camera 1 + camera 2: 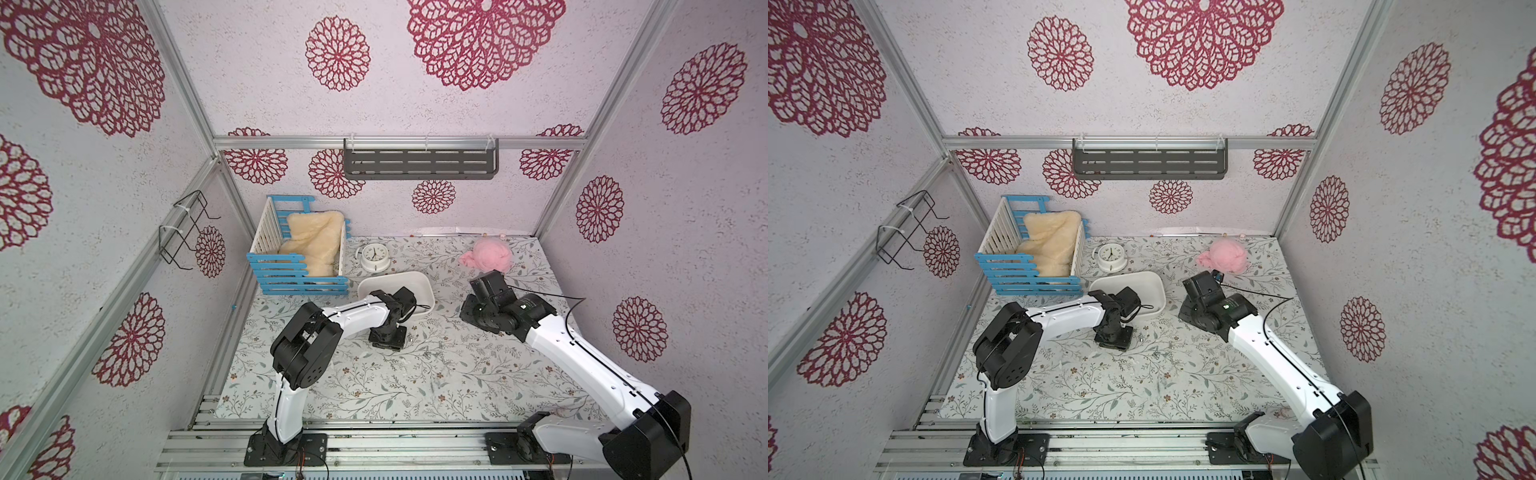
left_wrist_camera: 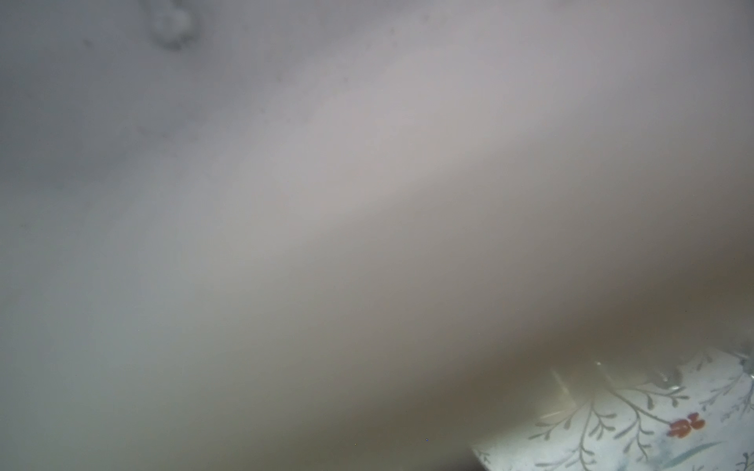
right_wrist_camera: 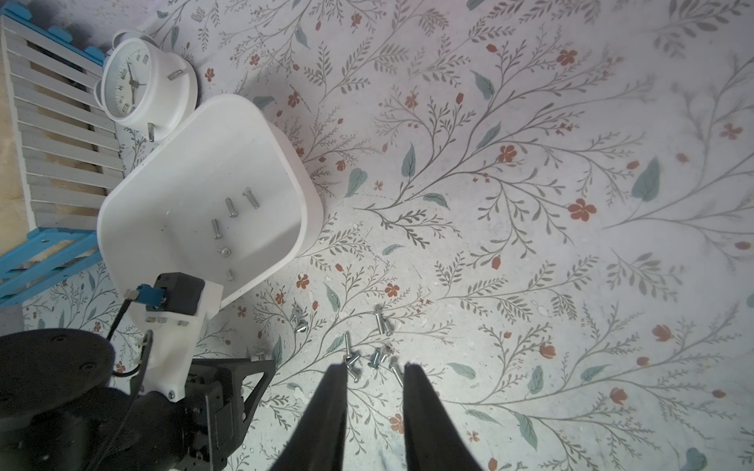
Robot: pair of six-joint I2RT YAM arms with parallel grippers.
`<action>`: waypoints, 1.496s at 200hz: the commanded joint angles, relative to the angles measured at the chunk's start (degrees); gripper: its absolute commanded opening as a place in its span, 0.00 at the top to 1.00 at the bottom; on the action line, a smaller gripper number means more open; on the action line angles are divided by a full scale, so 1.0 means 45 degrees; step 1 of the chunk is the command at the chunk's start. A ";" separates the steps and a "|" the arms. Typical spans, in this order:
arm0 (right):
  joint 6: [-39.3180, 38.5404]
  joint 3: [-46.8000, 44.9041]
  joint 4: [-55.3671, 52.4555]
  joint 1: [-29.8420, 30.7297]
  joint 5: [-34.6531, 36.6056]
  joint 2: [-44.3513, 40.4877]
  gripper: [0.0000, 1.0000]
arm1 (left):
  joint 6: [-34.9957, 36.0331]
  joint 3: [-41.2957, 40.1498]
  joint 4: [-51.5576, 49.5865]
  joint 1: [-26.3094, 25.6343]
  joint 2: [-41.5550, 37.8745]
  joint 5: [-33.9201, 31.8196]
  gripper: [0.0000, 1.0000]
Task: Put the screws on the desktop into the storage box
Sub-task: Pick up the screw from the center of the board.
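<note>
Task's approx. a third done, I'd say. Five screws (image 3: 231, 207) lie in the box (image 3: 191, 163), strung in a loose line across its floor. The rest, approx. nine or ten (hard to count, some overlap), are loose on the desktop (image 3: 530, 244). Most sit in a cluster (image 3: 377, 357) near the box's front corner, w/ a couple of strays between cluster and box.

R gripper (image 3: 375, 373) hangs high up, off to the right of that cluster, jaws parted, nothing pinched between them. Looks to be just waiting, imo.

L gripper (image 1: 388, 338) points down at the desktop just beside the box's near wall. Its wrist cam shows only a white blur and a corner of the print, and the other views don't show the jaws, so can't tell if it's carrying anything.

Other containers: the blue-white crate (image 1: 299, 282) at the back holds a cream fleece (image 1: 311, 241), no screws that I can see. A clock (image 3: 138, 85) stands btw. crate and box, v. close to the box rim.
</note>
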 commanded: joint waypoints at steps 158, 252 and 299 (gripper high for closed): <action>0.0036 0.0137 0.0239 -0.0088 0.0072 -0.0439 0.72 | -0.0335 -0.0731 0.0977 -0.1035 -0.0815 -0.2503 0.62; -0.0019 0.0044 0.0467 -0.0101 -0.0065 -0.0250 0.72 | -0.0485 -0.0712 0.1357 -0.1236 0.0202 -0.2704 0.66; -0.0016 0.0083 0.0491 -0.0104 -0.0094 -0.0190 0.72 | -0.0488 -0.0990 0.1351 -0.1253 0.0058 -0.2550 0.73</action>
